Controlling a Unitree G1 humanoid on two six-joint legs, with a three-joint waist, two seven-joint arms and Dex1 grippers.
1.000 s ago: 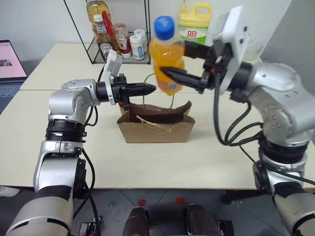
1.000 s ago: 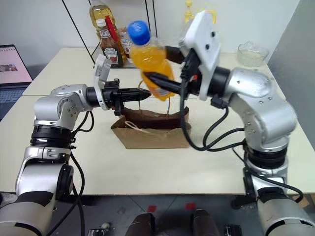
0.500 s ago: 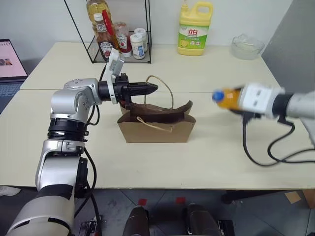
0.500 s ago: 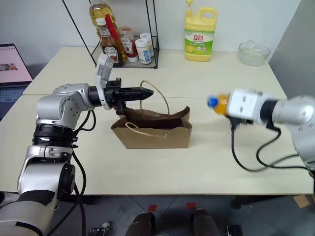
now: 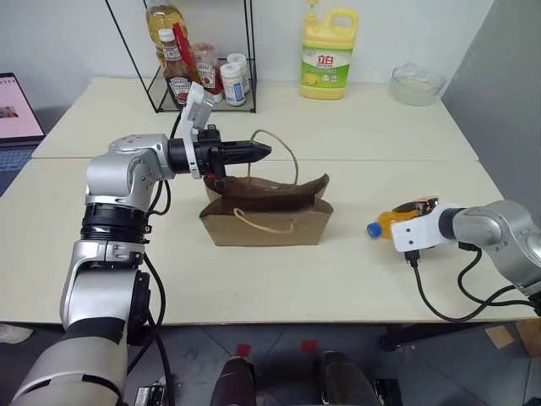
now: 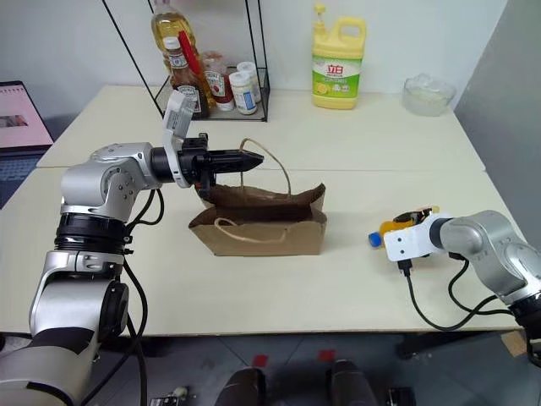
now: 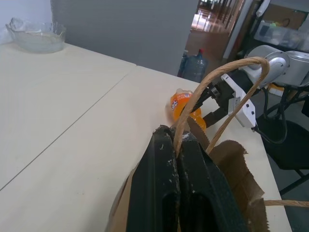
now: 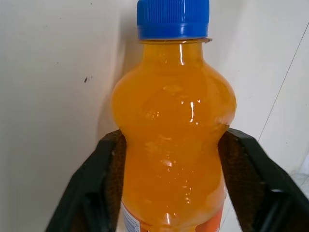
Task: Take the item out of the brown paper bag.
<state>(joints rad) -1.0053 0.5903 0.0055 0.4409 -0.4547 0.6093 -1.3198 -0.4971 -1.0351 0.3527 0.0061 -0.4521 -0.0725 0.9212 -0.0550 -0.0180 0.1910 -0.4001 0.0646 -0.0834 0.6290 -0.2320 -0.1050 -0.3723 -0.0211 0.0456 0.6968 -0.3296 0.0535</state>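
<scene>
Right hand (image 5: 414, 213) low on table, bottle (image 5: 396, 220) (sideways) between fingers

Silver-grey arms (image 5: 127, 173), black fingers (image 7: 166, 193), black cables, seemingly white wrist housings.

Orange bottle (image 8: 174, 140): translucent amber-orange body, rounded bulge below the neck, glossy highlights, liquid filling it to the cap. Blue cap (image 8: 174, 18): ribbed, screwed on. Label: white and orange edge at the bottle's lower end, print unreadable. Right claw (image 8: 171, 181): two black fingers (image 8: 99, 183), one flanking each side of the bottle's waist. Bench (image 8: 53, 72): pale cream surface behind the bottle, one thin seam line.
</scene>
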